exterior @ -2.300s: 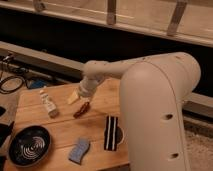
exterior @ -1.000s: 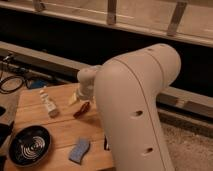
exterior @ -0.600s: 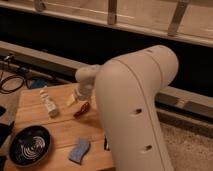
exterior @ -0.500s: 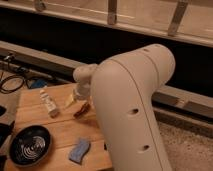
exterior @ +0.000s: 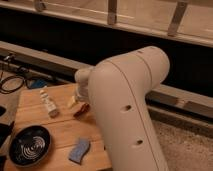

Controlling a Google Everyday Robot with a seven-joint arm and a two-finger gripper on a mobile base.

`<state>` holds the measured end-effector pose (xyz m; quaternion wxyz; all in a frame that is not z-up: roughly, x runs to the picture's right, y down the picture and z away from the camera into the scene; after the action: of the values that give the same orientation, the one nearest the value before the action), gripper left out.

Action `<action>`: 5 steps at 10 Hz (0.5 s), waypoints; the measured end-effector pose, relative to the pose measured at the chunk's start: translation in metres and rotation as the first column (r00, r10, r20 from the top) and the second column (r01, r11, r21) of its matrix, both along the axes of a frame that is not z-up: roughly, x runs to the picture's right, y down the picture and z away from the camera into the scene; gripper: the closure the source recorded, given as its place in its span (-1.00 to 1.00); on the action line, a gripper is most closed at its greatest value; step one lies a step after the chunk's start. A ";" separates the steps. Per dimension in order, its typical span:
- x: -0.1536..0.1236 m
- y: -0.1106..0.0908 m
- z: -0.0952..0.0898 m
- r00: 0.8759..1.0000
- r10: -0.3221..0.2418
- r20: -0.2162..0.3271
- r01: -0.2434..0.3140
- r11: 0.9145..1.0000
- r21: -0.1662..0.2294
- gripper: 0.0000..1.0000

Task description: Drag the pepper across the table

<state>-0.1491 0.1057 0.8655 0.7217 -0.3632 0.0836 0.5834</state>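
Gripper (exterior: 74, 103) is above the table (exterior: 55, 129), toward the far edge. It's mostly hidden behind my own arm (exterior: 125, 110), whose white housing fills the middle and right of the camera view. Only a white-grey part of the gripper shows past it. I can't tell if it's open, closed or holding anything.

Pepper (exterior: 82, 110) lies on the wood right by a small yellow block, just to its right in view and slightly nearer the camera. It's dark red-brown and slim, lying on a diagonal. I can't say whether it's touching the gripper or not. Its right end meets the arm's outline, so part of it may be covered.

Everything else, relative to the gripper:
- White bottle (exterior: 48, 104) with a brown label sits to the left, near but apart. I can't tell if it's lying flat or tilted.
- Blue sponge (exterior: 79, 150) is well in front, toward the camera, by the table's near edge and just beside the arm's outline.
- Black round dish (exterior: 29, 145) with pale rings inside is front-left and well apart, at the near-left corner.
- Dark cable loop (exterior: 10, 83) and a blue item (exterior: 35, 83) are back-left, off the table.
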 end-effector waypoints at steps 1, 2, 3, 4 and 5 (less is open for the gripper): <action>0.004 0.006 0.009 1.000 0.017 -0.012 -0.017 1.000 -0.021 -0.60; 0.005 0.010 0.013 1.000 0.019 -0.019 -0.020 0.999 -0.038 -0.60; 0.005 0.012 0.018 0.999 0.024 -0.024 -0.025 0.999 -0.048 -0.60; 0.004 0.015 0.022 0.999 0.026 -0.028 -0.027 0.998 -0.060 -0.60; 0.004 0.018 0.027 0.999 0.031 -0.030 -0.033 0.997 -0.071 -0.60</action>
<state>-0.1446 0.1238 0.8926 0.6974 -0.3816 0.1090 0.5968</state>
